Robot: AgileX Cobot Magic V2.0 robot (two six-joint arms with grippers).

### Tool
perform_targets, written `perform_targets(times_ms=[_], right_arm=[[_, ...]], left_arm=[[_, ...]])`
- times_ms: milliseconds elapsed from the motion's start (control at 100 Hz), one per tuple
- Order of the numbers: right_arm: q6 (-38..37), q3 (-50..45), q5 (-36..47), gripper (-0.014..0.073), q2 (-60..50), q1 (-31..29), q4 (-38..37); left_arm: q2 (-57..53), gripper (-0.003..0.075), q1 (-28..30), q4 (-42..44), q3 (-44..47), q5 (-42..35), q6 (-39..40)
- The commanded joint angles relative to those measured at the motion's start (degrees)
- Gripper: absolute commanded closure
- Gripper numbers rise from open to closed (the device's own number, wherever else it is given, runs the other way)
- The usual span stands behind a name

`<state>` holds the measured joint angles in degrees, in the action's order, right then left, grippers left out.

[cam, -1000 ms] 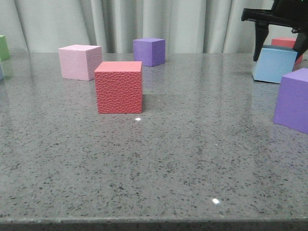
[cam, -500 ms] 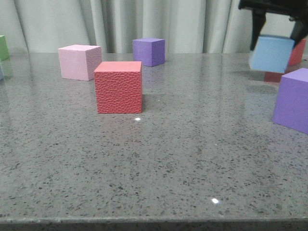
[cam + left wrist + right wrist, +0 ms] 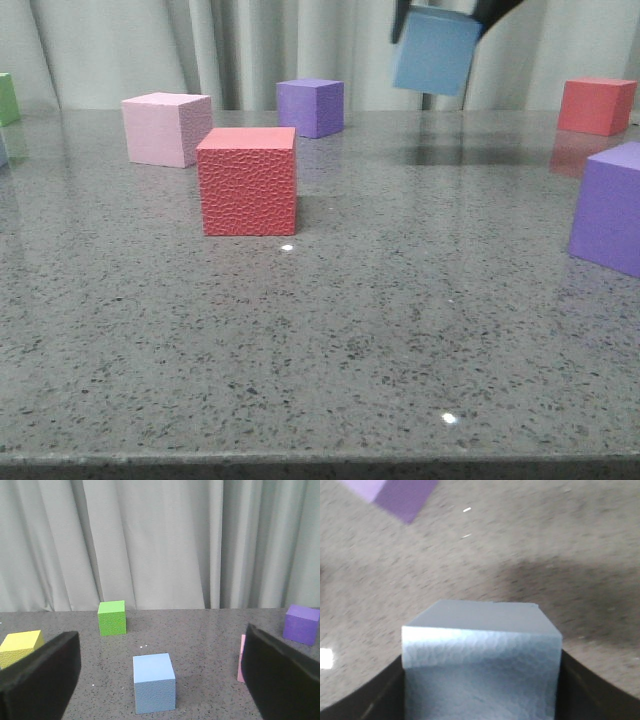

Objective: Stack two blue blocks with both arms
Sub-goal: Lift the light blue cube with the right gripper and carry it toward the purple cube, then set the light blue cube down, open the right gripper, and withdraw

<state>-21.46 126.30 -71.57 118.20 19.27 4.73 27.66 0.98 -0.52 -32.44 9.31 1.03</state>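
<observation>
the grey speckled surface (image 3: 400, 330) fills most of the front view, with pale curtains (image 3: 150, 50) hanging behind it. near the front stands a red block (image 3: 247, 181) with a bumpy face, and just behind it to the left is a pink block (image 3: 165, 128). a big purple block (image 3: 610, 206) sits at the right edge, close to the camera. far back in the middle is a smaller-looking purple block (image 3: 311, 107), and far back on the right is another red block (image 3: 597, 105). a bit of a green block (image 3: 8, 98) shows at the far left edge. one blue block (image 3: 436, 51) is up in the air above the back of the surface, tilted a little, and its dark shadow lies on the surface below it. the right gripper (image 3: 452, 10) has this blue block squeezed between its black fingers; only a little of the gripper shows at the top. in the right wrist view the same block fills the space between the dark fingers (image 3: 580, 690), high over the surface. the other blue block (image 3: 154, 682) rests flat on the surface in the left wrist view, a little way ahead of the left gripper (image 3: 160, 715). the left gripper is spread wide and has nothing in it. a yellow block (image 3: 20, 646) sits off to one side there.
</observation>
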Motion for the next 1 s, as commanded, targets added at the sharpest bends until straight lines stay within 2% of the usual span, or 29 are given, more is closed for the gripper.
perform_targets(times_ms=[0, 230, 500, 910, 990], right_arm=[[-1.0, 2.0, -1.7, 0.0444, -3.1, 2.4, -0.1], [-7.9, 2.0, 1.1, 0.0444, -1.6, 7.4, -0.1], [-12.8, 2.4, 4.9, 0.0444, 1.4, 9.1, 1.0], [-12.8, 2.4, 7.0, 0.0444, 3.9, 9.1, 1.4], [-12.0, 2.4, 7.4, 0.0391, 4.2, 9.1, 2.1]], left_arm=[[0.7, 0.01, -0.2, -0.5, -2.1, -5.2, 0.2], [0.7, 0.01, -0.2, -0.5, -2.1, -5.2, 0.2], [0.7, 0.0101, -0.2, -0.5, -2.1, -5.1, 0.2], [0.7, 0.0101, -0.2, -0.5, -2.1, -5.1, 0.2], [0.7, 0.01, -0.2, -0.5, -2.1, -5.1, 0.2]])
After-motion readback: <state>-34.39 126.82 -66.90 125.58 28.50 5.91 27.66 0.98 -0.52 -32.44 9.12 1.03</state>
